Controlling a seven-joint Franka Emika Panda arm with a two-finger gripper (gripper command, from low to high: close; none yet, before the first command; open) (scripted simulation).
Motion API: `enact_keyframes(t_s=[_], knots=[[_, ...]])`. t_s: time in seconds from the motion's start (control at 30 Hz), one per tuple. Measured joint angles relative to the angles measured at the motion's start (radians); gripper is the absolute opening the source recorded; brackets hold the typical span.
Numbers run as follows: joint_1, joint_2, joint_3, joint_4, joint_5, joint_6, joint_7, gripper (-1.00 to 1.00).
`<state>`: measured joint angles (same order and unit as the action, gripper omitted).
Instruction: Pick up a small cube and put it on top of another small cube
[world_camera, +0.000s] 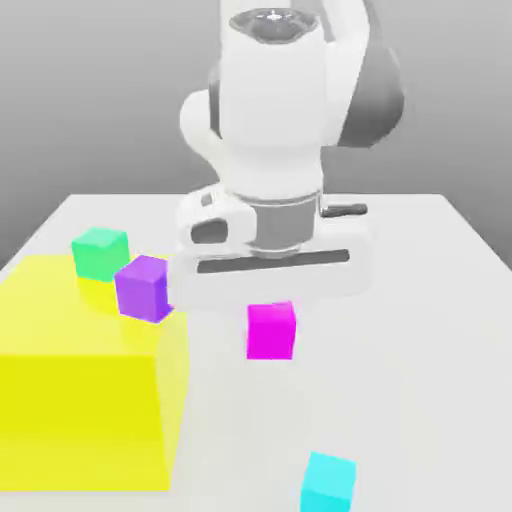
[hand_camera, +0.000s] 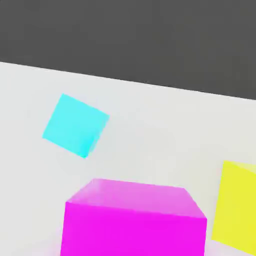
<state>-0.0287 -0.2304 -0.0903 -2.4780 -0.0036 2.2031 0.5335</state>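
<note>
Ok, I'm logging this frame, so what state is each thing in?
magenta cube: on the table, just below the end effector, not lifted.
purple cube: resting on the yellow block.
green cube: on the yellow block too.
cyan cube: alone on the table.

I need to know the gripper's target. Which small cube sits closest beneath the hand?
The magenta cube, right under the robot hand on the white table. The purple cube, green cube and cyan cube lie farther off.

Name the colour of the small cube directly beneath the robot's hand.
The small cube is bright magenta-pink, seen best in the hand view.
</note>
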Motion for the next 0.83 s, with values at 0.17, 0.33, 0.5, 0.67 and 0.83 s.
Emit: enact_keyframes(t_s=[0.17,0.33,0.5,0.67,0.83], knots=[[-0.121,-0.166,-0.155,0.031,-0.054,-0.211,-0.19,-1.0],[-0.221,-0.344,-0.203,-0.055,-0.134,-0.266,-0.24,-1.0],[-0.262,-0.372,-0.205,-0.206,-0.182,-0.111,-0.219,-1.0],[-0.268,-0.357,-0.207,-0.233,-0.183,-0.069,-0.221,1.0],[-0.269,-0.378,-0.197,-0.202,-0.184,-0.12,-0.219,1.0]])
